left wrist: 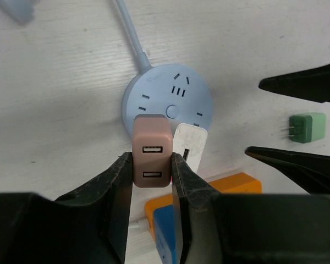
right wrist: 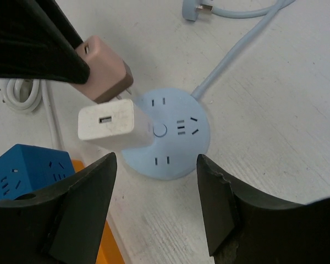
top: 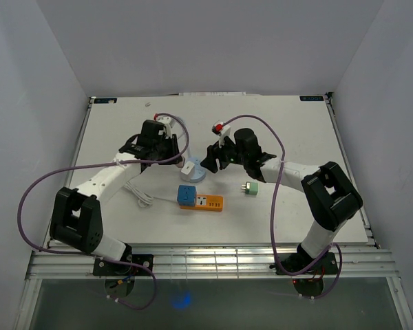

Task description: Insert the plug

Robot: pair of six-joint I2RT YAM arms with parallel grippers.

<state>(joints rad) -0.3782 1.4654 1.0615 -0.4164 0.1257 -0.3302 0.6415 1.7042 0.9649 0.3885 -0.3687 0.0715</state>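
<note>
A pink two-port USB plug (left wrist: 151, 137) sits between the fingers of my left gripper (left wrist: 152, 159), which is shut on it. In the right wrist view the pink plug (right wrist: 107, 77) is tilted over the far-left rim of the round light-blue socket (right wrist: 176, 148); its prongs point toward the socket. A white charger (right wrist: 107, 129) stands plugged into that socket (left wrist: 165, 93), right beside the pink plug. My right gripper (right wrist: 157, 159) is open and holds nothing, its fingers spread on either side of the socket's near edge. From above, the left gripper (top: 171, 152) and right gripper (top: 217, 157) face each other across the socket.
A green plug (left wrist: 307, 127) lies loose to the right. An orange power strip (top: 210, 202) with a blue cube socket (top: 186, 194) sits just in front of the round socket. A white cable coil (right wrist: 22, 91) lies to the left. The socket's light-blue cord (right wrist: 236, 52) runs toward the back.
</note>
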